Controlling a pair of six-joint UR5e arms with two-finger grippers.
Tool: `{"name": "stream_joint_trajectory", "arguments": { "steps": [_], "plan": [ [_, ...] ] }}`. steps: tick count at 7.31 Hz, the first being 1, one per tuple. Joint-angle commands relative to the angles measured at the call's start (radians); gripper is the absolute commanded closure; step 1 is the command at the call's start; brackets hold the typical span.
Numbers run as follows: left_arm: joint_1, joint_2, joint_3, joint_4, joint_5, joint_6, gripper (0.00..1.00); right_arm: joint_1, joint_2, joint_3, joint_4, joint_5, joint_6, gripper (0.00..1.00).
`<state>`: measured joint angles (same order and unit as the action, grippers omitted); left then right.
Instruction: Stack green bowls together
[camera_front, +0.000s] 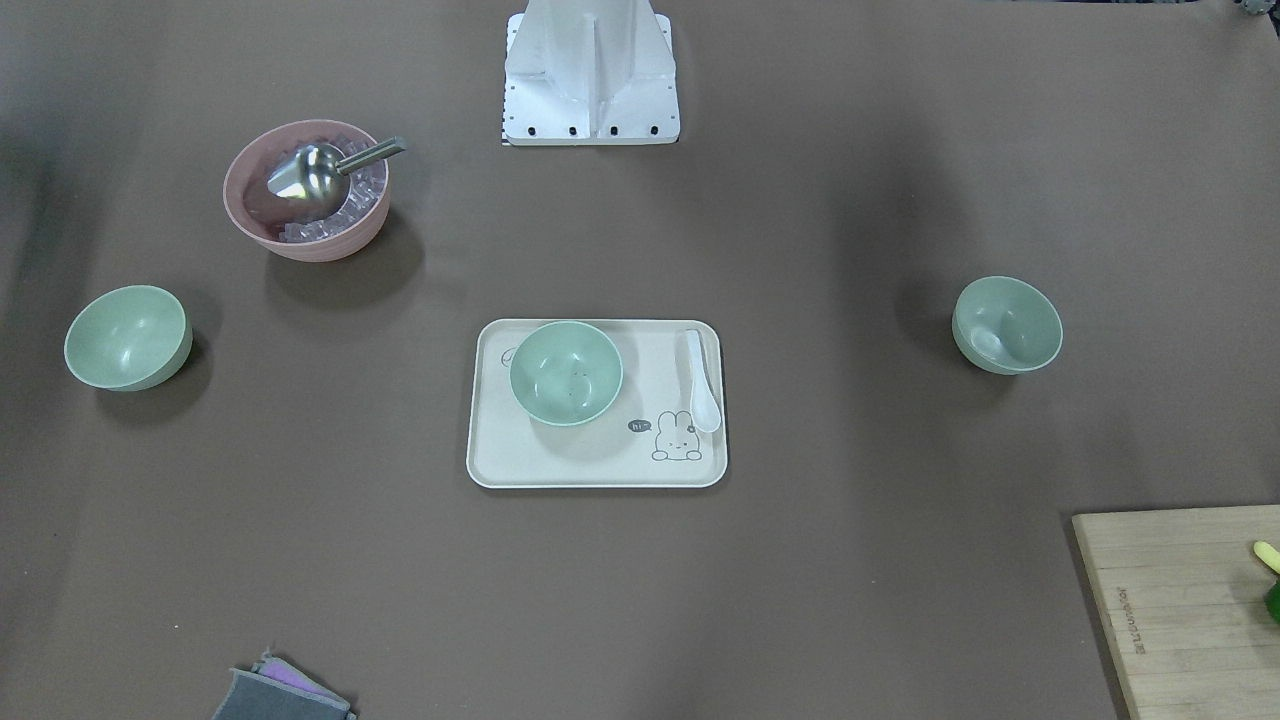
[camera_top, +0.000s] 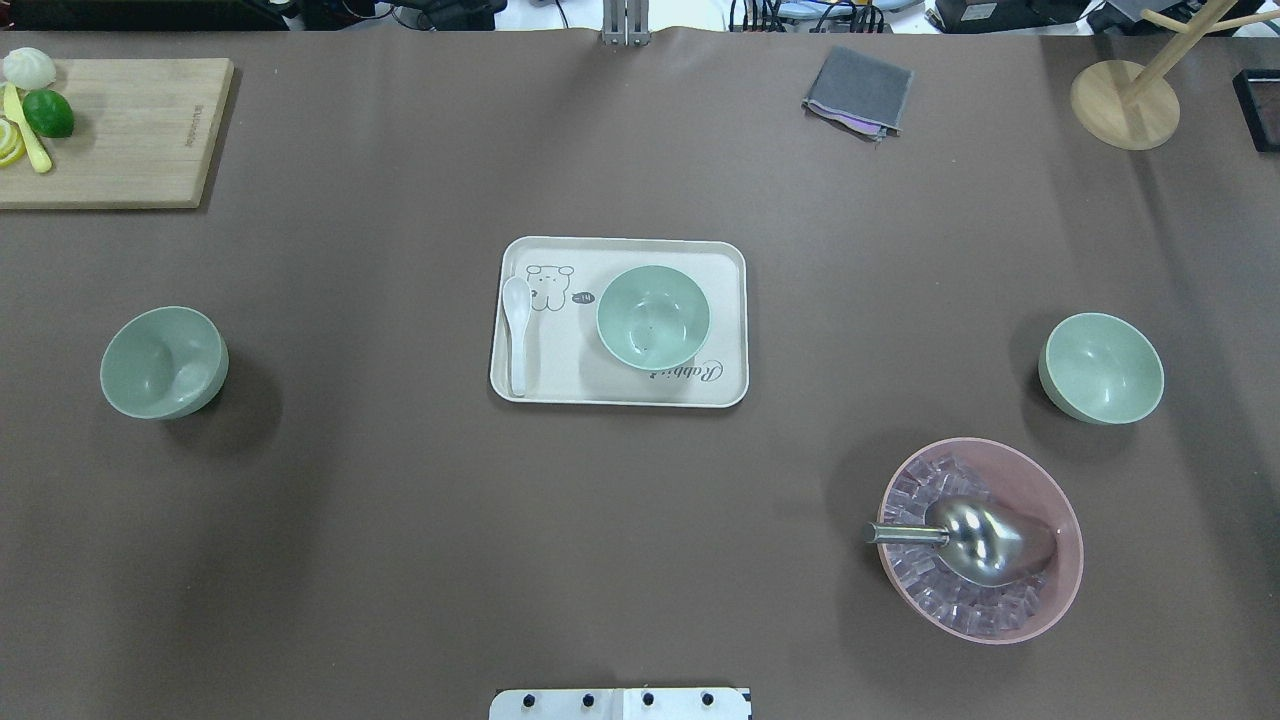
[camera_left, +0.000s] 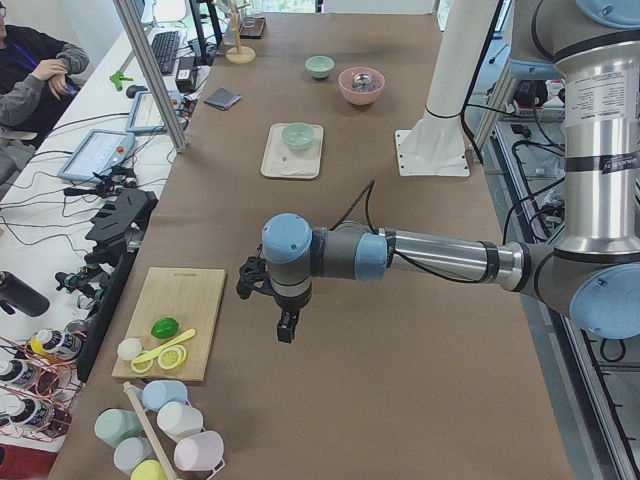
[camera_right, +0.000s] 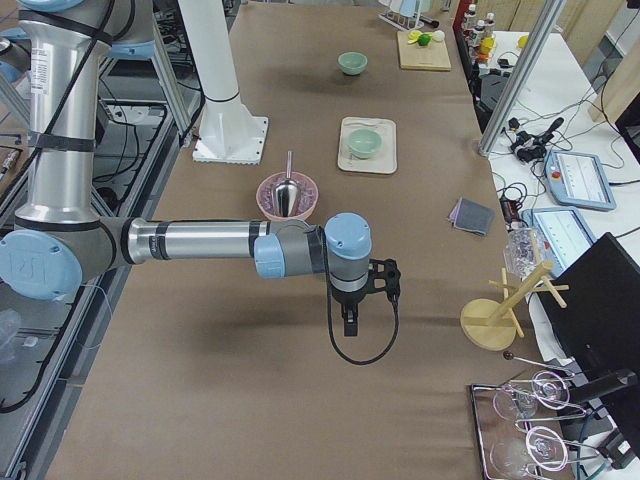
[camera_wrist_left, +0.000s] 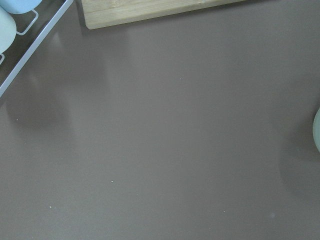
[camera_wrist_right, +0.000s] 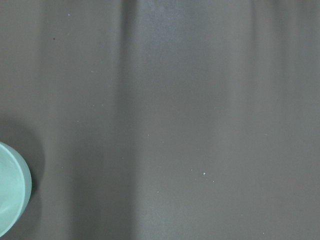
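3 of a kind, small, round, matte and pale mint: the left green bowl (camera_top: 164, 362), the middle green bowl (camera_top: 653, 317) and the right green bowl (camera_top: 1101, 368). each stands upright with its mouth facing up; being round, none has a long axis. the middle one has a few dark specks inside. the left gripper (camera_left: 285, 328) hangs fingers-down above the table (camera_top: 640, 560), and its wrist camera catches only a sliver of the left green bowl at the right edge of the view, so that bowl sits just to one side of it, on the side toward the table's middle. the right gripper (camera_right: 349, 325) also points down, a cable looped beside it; its wrist camera shows the right green bowl's rim at the lower left corner. whether either gripper's fingers are apart or together, i cannot tell. the middle green bowl lies between the 2 grippers, well apart from both, on a cream tray (camera_top: 560, 375) beside a white spoon (camera_top: 517, 330). a pink bowl (camera_top: 1040, 475) of clear cubes with a metal scoop (camera_top: 985, 540) lies in from the right gripper, near the right green bowl. the table is covered in plain brown matte sheet with faint creases. past the left gripper, at that end, lies a cutting board (camera_top: 130, 130) with a lime (camera_top: 48, 113). along the far side are a grey cloth (camera_top: 858, 90) and a wooden stand (camera_top: 1110, 105), then benches with screens and cables, where a person (camera_left: 35, 70) sits.
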<state>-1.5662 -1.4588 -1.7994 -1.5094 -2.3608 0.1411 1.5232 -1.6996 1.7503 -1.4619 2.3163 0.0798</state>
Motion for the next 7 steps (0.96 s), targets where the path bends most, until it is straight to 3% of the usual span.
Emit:
{"name": "stream_joint_trajectory", "arguments": {
  "steps": [1, 5, 7],
  "plan": [
    [-0.002, 0.003, 0.000, -0.006, 0.000, 0.002, 0.02, 0.000, 0.000, 0.002, 0.000, 0.000, 0.000, 0.00],
    [0.002, -0.018, -0.006, -0.056, 0.002, 0.000, 0.02, 0.000, 0.000, 0.005, 0.006, 0.000, -0.003, 0.00],
    [0.000, 0.001, -0.001, -0.168, 0.002, 0.002, 0.02, 0.000, -0.029, -0.021, 0.147, 0.002, -0.008, 0.00]
  ]
}}
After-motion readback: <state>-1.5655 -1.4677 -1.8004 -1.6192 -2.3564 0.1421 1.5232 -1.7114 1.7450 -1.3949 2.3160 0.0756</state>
